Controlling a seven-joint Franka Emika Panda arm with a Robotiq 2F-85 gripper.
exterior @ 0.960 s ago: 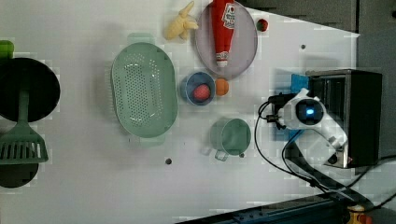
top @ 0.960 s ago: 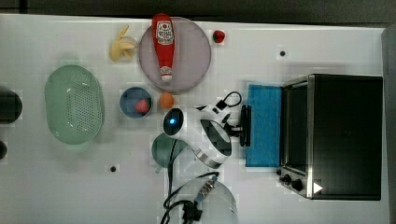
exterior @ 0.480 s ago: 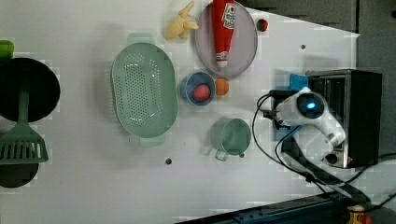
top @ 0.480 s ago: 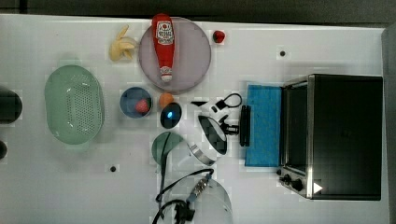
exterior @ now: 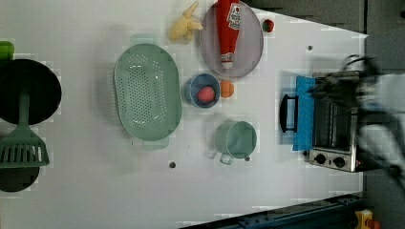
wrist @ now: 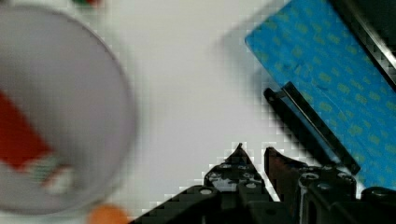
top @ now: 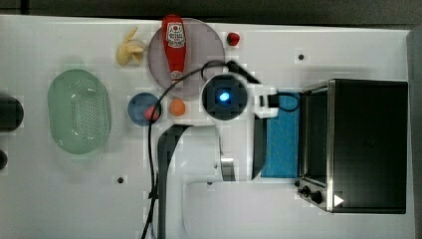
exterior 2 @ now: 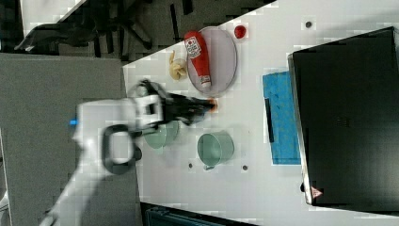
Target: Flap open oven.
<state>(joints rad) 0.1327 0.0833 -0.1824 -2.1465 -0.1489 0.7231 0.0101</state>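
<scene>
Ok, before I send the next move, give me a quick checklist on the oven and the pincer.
1. Oven door flapped down flat: ok.
2. Door handle free, nothing gripping it: ok.
3. Pincer clear of the handle, holding nothing: ok.
4. Pincer fingers nearly together: ok.
5. Green cup clear of the open door: ok.
6. Oven cavity empty: cannot tell.

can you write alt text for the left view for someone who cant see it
A black toaster oven at the left view's right sits on a white table with its blue-tinted door flapped down flat and a blurred robot arm above it. A green colander, green mug, blue bowl and a plate with a ketchup bottle lie further left.
</scene>
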